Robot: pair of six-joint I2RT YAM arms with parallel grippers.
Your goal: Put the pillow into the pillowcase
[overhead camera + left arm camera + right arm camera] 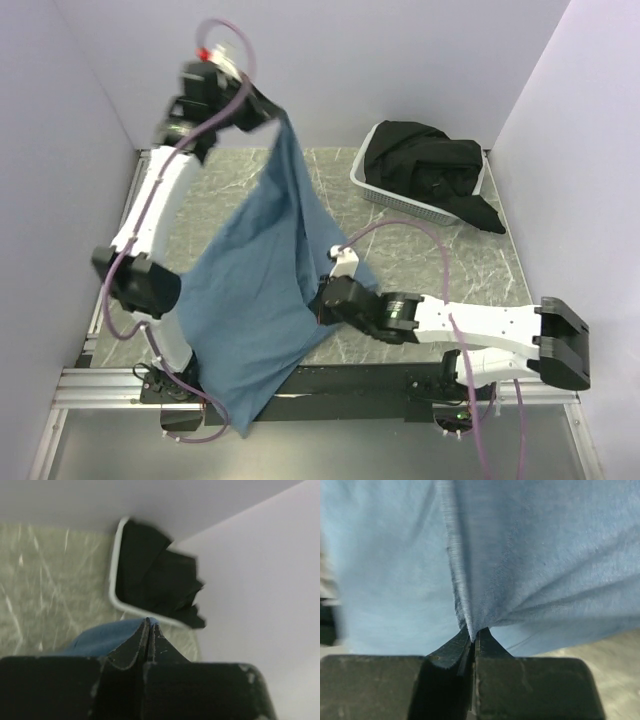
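The dusty-blue pillowcase [260,270] hangs stretched between my two grippers, its lower corner drooping past the table's near edge. My left gripper [272,112] is raised high at the back and is shut on the case's top corner; the left wrist view shows the blue fabric [100,637] pinched at the fingertips of that gripper [150,621]. My right gripper [322,298] is low near the table's middle and is shut on a fold of the case [530,555], which bunches at its tips [474,632]. The pillow is not in view.
A white basket [362,178] holding black cloth [430,165] stands at the back right of the marbled table; it also shows in the left wrist view [113,587]. Lilac walls close the back and both sides.
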